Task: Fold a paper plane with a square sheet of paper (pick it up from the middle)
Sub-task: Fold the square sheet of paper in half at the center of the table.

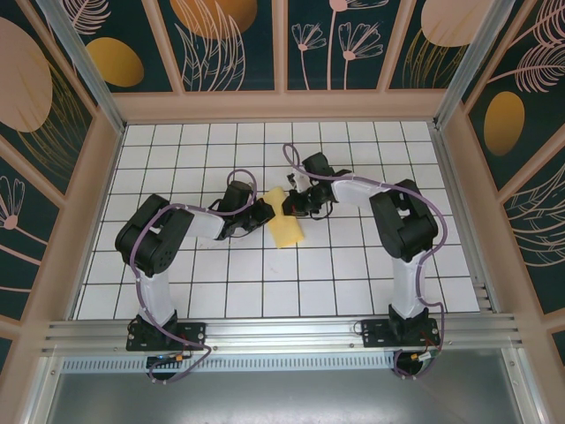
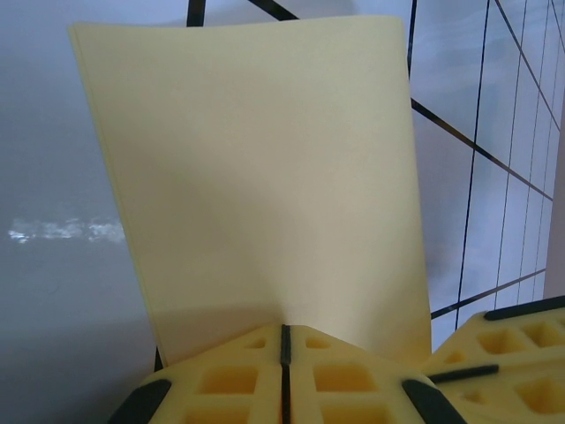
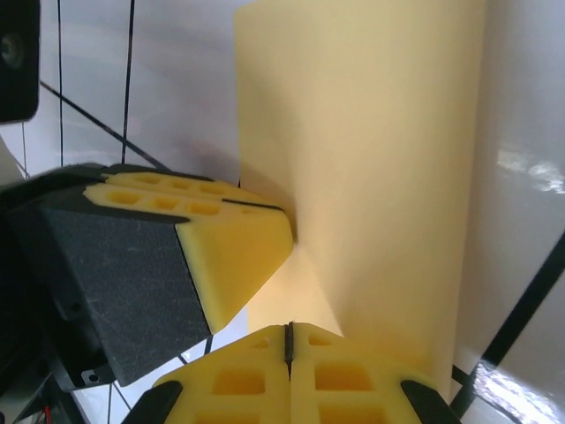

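Where room lies: white gridded table [image 1: 221, 300], glossy, tiles open around the arms, pale rails at its edges.
Paper [image 1: 284, 221] [image 2: 256, 177] [image 3: 380, 177]: mid-table between the grippers; pale yellow, thin, matte, folded to a narrow strip, edges straight.
Left gripper [image 1: 263, 212] [image 2: 284, 340]: slightly open at the paper's edge.
Right gripper [image 1: 297, 205] [image 3: 289, 340]: shut and empty over the paper; pads [image 3: 335, 380] of waffled yellow foam.
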Action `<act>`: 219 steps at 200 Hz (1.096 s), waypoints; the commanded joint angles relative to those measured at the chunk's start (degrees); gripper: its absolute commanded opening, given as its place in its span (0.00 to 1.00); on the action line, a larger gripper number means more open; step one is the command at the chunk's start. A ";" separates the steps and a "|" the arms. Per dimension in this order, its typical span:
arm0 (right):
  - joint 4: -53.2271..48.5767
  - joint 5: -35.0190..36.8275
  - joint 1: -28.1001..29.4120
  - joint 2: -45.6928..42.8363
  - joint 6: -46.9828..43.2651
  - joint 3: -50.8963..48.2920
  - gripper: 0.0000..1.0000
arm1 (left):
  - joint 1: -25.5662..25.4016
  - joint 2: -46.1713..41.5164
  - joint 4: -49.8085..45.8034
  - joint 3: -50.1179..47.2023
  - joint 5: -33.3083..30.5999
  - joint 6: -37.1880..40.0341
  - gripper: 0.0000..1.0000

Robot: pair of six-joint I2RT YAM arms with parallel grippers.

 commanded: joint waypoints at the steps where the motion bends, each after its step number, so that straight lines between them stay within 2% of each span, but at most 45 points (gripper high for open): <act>1: -2.62 -2.37 0.51 1.76 -2.76 0.32 0.04 | -0.52 5.55 -7.98 -1.21 -2.45 0.50 0.11; 45: -4.79 0.62 0.52 3.76 -3.97 0.44 0.04 | -0.52 5.85 -9.07 -1.07 -3.21 0.45 0.11; 100: -2.89 0.97 -1.09 2.57 -7.50 -3.22 0.02 | -0.53 6.46 -10.26 -1.04 -4.57 0.57 0.10; 170: 0.89 -1.54 -4.54 -5.68 -8.43 -15.17 0.01 | -0.50 7.10 -11.75 -0.95 -5.99 0.59 0.09; 219: 0.36 1.59 -5.01 -10.03 -6.73 -20.32 0.00 | -0.53 7.37 -11.41 -0.68 -5.75 0.91 0.09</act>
